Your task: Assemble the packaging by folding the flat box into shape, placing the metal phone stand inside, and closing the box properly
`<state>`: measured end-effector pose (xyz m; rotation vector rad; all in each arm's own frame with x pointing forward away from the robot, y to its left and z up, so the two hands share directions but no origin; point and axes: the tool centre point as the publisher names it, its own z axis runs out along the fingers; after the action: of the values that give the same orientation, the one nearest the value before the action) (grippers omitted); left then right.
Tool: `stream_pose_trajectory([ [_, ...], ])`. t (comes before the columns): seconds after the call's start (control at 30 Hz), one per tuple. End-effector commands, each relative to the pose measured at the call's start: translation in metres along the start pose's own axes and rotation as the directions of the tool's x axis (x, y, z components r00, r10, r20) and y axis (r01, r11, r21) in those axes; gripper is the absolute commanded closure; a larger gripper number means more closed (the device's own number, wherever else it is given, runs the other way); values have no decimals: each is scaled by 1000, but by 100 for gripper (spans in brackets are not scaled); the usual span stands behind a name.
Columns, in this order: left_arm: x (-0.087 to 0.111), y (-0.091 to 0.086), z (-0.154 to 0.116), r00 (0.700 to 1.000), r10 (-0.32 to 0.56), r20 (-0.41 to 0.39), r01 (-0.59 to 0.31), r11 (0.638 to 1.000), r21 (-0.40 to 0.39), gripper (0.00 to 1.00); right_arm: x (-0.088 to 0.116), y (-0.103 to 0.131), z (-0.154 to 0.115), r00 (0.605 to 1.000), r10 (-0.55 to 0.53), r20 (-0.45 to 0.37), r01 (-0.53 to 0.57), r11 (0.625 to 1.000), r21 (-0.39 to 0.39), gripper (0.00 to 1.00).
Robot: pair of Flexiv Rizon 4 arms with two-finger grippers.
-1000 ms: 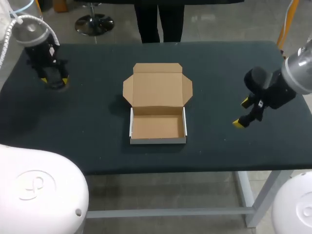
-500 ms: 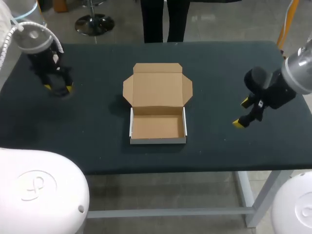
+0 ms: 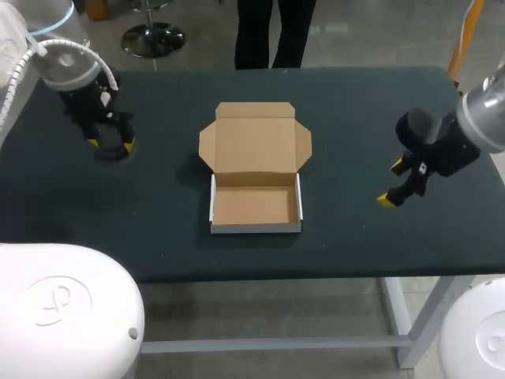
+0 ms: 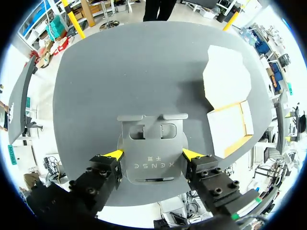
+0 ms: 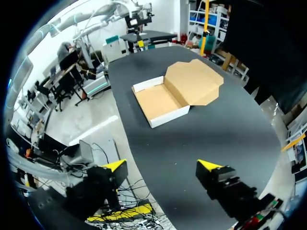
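Note:
The cardboard box (image 3: 256, 207) lies open at the table's middle, its shallow tray towards the front and its lid (image 3: 254, 142) flat behind it with side flaps spread. My left gripper (image 3: 111, 144) is over the table's far left, shut on the grey metal phone stand (image 4: 152, 143), whose sides touch both yellow fingertips (image 4: 114, 154). In that wrist view the box (image 4: 229, 125) lies off to the stand's right. My right gripper (image 3: 392, 183) hangs open right of the box, nothing between its fingers. The right wrist view shows the box (image 5: 160, 101) well ahead of that gripper (image 5: 163, 170).
The dark table (image 3: 158, 205) carries nothing besides the box. Bare surface lies between each gripper and the box, and along the front edge (image 3: 316, 268).
My left arm has moved right and a little towards the front with the phone stand in its gripper. The right arm and the box have stayed where they were.

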<state>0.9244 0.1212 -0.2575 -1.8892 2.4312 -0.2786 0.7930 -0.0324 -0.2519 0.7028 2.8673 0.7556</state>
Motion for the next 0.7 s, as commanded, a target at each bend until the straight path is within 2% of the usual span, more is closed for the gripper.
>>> stream_pose_trajectory([
  [0.03,16,9,-10,999,34,8,-34,999,18,100,0,0,-1,1000,-1,-4,1,1000,-1,0],
  [0.57,92,14,3,982,188,20,-188,982,-5,100,0,0,-1,1000,-1,-4,1,1000,-1,0],
  [0.7,105,16,4,976,215,12,-215,977,-5,100,0,0,-1,1000,-1,-4,1,1000,-1,0],
])
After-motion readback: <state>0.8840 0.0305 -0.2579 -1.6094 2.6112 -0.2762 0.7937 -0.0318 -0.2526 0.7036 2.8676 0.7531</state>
